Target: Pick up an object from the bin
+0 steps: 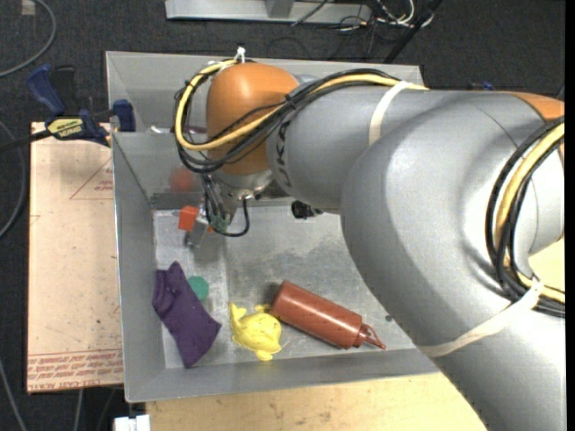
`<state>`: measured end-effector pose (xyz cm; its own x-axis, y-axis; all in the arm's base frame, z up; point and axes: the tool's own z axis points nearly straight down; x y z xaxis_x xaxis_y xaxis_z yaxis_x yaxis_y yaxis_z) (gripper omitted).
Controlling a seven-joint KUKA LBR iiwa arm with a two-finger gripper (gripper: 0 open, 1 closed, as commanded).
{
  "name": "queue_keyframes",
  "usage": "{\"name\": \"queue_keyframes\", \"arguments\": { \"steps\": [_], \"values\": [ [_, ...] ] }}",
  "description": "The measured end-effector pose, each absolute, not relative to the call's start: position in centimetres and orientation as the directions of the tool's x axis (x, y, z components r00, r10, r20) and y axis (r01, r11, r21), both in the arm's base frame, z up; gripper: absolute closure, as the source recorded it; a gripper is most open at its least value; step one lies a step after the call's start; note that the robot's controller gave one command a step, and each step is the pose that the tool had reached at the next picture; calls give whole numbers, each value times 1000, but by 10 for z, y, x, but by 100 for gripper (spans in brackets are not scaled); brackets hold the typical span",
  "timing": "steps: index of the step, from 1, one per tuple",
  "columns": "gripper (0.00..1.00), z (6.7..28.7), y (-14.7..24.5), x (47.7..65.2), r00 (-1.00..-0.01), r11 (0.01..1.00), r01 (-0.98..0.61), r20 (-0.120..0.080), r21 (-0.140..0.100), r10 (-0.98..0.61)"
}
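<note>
While the grey arm stretches in from the right with its orange wrist cover over the far half of the grey metal bin, the gripper hangs low near the bin's left wall. A small orange block sits right at its tip on the left side, on the far-left part of the floor. I cannot tell whether the gripper is open, closed, or gripping that block, since the wrist and black cables hide much of it. Nearer the front wall, well apart from the gripper, lie a crumpled purple cloth, a small green round piece beside it, a yellow soft toy, and a reddish-brown squeeze bottle on its side, nozzle pointing right.
</note>
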<state>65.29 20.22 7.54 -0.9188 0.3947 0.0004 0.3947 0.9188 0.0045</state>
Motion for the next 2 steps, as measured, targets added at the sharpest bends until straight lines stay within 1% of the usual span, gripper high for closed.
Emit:
{"name": "queue_keyframes", "arguments": {
  "steps": [1,2],
  "values": [
    [100,93,202,653,-919,919,395,-1,6,395],
    [100,105,203,654,-919,919,395,-4,9,395]
  ]
}}
